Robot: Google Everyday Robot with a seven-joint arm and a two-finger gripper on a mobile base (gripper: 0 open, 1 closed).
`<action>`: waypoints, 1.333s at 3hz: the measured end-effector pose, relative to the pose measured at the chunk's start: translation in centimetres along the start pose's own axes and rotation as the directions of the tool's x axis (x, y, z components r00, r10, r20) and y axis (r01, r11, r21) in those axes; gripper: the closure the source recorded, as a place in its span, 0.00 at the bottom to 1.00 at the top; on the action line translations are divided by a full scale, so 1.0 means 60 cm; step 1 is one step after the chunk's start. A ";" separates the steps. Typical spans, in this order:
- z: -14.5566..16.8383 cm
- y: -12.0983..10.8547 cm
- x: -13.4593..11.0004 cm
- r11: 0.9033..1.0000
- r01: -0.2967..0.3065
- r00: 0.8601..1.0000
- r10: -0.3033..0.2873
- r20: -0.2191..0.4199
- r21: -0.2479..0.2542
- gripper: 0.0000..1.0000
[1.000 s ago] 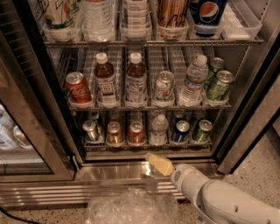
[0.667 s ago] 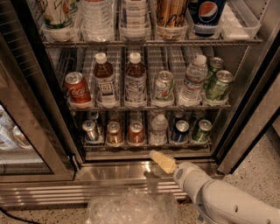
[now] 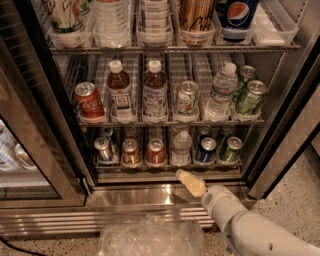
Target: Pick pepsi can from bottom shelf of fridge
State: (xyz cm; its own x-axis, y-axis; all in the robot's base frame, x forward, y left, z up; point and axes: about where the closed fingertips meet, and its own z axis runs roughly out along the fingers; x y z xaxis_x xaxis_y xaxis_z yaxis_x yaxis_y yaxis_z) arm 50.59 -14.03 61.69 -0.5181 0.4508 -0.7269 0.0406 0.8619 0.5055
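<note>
The fridge (image 3: 282,120) stands open in front of me. Its bottom shelf (image 3: 165,167) is a wire rack with a steel front rail and holds a row of small cans. The pepsi can (image 3: 205,150), dark blue with a silver top, stands in the lane second from the right, between a small water bottle (image 3: 181,147) and a green can (image 3: 230,149). My gripper (image 3: 189,182), cream-tipped on a white arm, hovers just below and in front of the shelf rail. It is a little left of and below the pepsi can and touches nothing.
Left on the bottom shelf stand a silver can (image 3: 103,148) and two reddish cans (image 3: 131,152). The middle rack holds brown bottles, a Coke can (image 3: 89,100) and green cans. A large Pepsi container (image 3: 236,15) sits above. The glass door (image 3: 30,150) on the left is closed. Crumpled clear plastic (image 3: 150,237) lies below.
My gripper has moved slightly right, closer to the bottom shelf's front rail. The cans and bottles have not moved.
</note>
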 end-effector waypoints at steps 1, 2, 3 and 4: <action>0.005 -0.033 -0.018 1.000 -0.007 0.986 0.004 0.166 0.019 0.00; 0.016 -0.064 -0.057 0.997 0.036 0.943 -0.058 0.329 0.071 0.00; 0.027 -0.074 -0.097 0.981 0.129 0.868 -0.183 0.462 0.148 0.00; 0.036 -0.066 -0.107 0.949 0.221 0.803 -0.308 0.510 0.225 0.00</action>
State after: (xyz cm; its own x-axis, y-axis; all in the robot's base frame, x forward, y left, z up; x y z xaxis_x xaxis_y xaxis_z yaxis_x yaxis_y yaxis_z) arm 55.61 -19.83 63.38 0.0075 0.2155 -0.9765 0.1159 0.9697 0.2149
